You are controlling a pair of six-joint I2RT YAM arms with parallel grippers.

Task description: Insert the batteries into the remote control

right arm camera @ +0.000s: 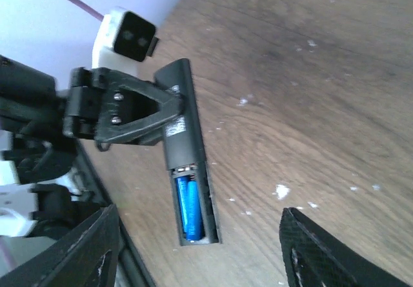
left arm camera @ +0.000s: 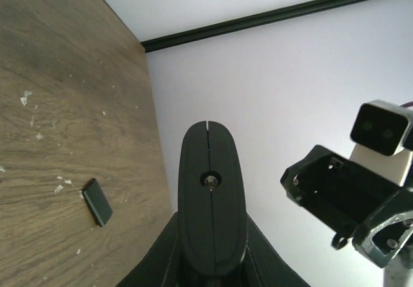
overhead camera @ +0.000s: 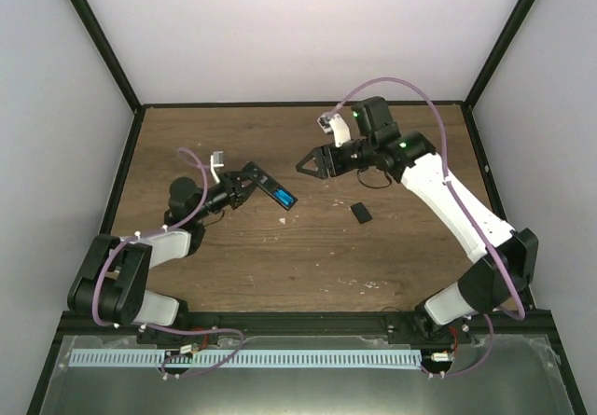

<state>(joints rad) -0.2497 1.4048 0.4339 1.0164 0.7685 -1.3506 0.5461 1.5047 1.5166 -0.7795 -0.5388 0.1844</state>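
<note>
We see the left claw (overhead camera: 240, 185) clamped on one end of the remote control (overhead camera: 273, 190). The open compartment at its other end shows the blue batteries (right arm camera: 189, 206) seated inside. The right claw (overhead camera: 312, 162) hangs nearby, fingers spread wide, gripping nothing. A small black cover (overhead camera: 360, 212) lies on the counter (overhead camera: 280, 266), apart from both.
</note>
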